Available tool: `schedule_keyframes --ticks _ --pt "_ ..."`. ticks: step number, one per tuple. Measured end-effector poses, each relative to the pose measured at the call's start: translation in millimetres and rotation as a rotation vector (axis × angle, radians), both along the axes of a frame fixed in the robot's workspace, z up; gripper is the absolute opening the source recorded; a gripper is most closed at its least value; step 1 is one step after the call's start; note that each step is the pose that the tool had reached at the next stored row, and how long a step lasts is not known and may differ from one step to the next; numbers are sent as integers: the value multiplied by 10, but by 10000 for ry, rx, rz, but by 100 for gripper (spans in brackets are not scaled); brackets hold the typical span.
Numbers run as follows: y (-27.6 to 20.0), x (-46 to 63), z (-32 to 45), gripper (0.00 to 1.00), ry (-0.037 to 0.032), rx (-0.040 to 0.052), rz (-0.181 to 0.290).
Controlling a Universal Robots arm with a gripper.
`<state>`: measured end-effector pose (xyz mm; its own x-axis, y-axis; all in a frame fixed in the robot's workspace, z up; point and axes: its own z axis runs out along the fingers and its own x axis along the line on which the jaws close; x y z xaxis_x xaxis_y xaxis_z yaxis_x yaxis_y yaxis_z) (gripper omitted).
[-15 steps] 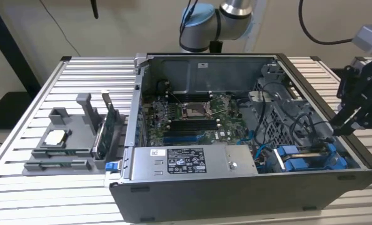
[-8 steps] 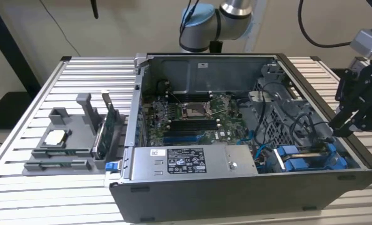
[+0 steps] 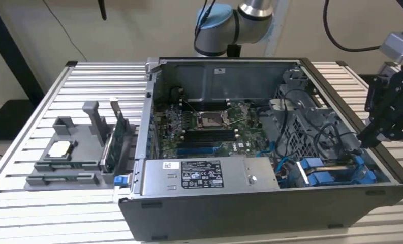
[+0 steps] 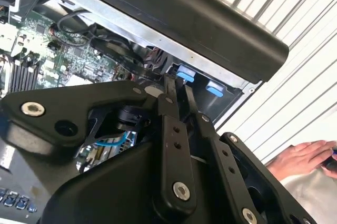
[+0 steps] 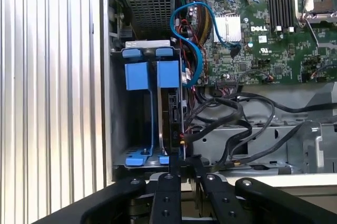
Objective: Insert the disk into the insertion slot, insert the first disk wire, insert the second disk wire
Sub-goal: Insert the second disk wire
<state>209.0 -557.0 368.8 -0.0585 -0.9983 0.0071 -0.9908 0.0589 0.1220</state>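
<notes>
**benchrat:** ok so where's the disk at right now?

**slotjockey:** The disk (image 5: 171, 113) is standing on edge inside the insertion slot (image 5: 137, 77), tucked against the side nearest the motherboard (image 3: 215, 122). The other half of the slot, out by the case wall, is open space between the blue rails. In the exterior view the slot (image 3: 310, 170) sits in the near corner of the computer case (image 3: 255, 213), on the exterior view's right, just beside the power supply (image 3: 201, 174).

**benchrat:** and the gripper?

**slotjockey:** The gripper (image 3: 364, 142) hangs right over that corner. In both wrist views its fingers (image 5: 168, 182) are pressed close together, and the tips (image 4: 176, 84) are right at the end of the disk by the blue tabs. Can't tell if anything's pinched between them, honestly.

**benchrat:** wires?

**slotjockey:** A blue cable (image 5: 192, 40) loops just beside the slot and a bundle of black wires (image 5: 231, 124) runs past the disk. Can't tell whether anything's plugged in.

**benchrat:** anything else around?

**slotjockey:** There's a grey tray (image 3: 65, 168) with a green card (image 3: 120, 133) upright in it, on the slatted table (image 3: 86, 81) at the exterior view's left. The second wrist view also catches a person's hand (image 4: 300, 158) resting beyond the case.
</notes>
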Motion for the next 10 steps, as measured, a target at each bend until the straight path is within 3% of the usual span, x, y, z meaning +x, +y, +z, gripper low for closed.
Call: schedule_keyframes --ticks 4,5,10 --pt "-10 -1 0 20 0 0 -35" --pt "-13 -1 0 13 0 0 -40" --pt "-31 2 33 13 3 -62 -52"
